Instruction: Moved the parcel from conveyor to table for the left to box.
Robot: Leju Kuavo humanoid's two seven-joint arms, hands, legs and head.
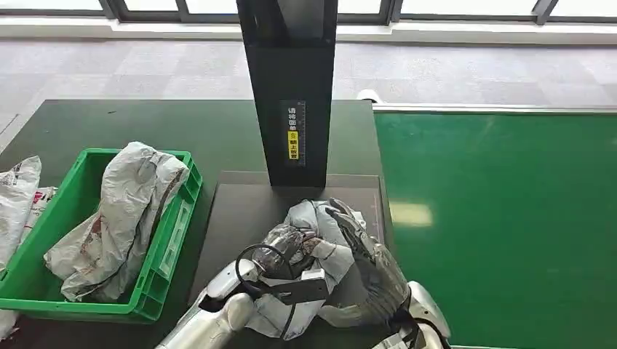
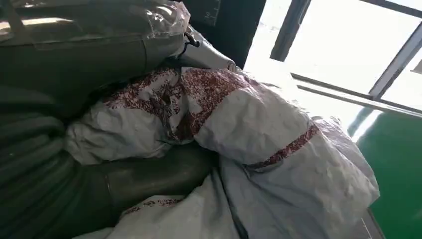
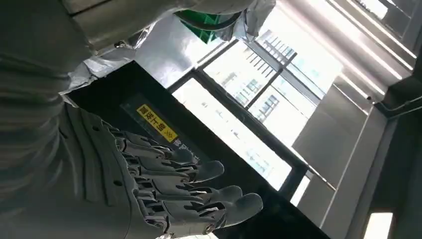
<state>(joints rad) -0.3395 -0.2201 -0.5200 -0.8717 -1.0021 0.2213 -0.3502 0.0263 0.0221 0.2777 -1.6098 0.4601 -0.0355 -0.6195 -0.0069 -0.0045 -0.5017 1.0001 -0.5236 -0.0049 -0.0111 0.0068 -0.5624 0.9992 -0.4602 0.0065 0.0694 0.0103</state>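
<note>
Where the dark plate [image 1: 240, 211] lies on the table [image 1: 145, 123] in front of the black post [image 1: 291, 87], rests the parcel [image 1: 313, 247]: a crumpled grey-white bag with reddish-brown print, bunched between both hands. Left hand [image 1: 287, 251], partly wrapped in clear plastic, pressed into the parcel from the near left side; in the left wrist view [image 2: 149, 179] dark thumb and fingers folded around creased bag material, gripping it. Parcel [image 2: 259, 144] seen there close up, speckled red patches and a red stripe across its pale skin. Right hand [image 1: 367, 265] laid against the parcel's right side, fingers [image 1: 345, 222] stretched along its upper edge, touching it. In the right wrist view, right hand [image 3: 149, 189] with fingers [image 3: 219, 196] straight and close beside one another, not curled; cannot tell from that view whether anything is clasped. Behind the fingers, the black post [image 3: 209, 149] with its yellow label [image 3: 157, 123].

Left of the plate, a green crate [image 1: 164, 247] on the table, holding another crumpled grey bag [image 1: 124, 218] that leans over its rim. More bags [image 1: 18, 196] beside the crate at the far left edge. Right of the table, the green conveyor [image 1: 509, 225], well apart from the parcel.
</note>
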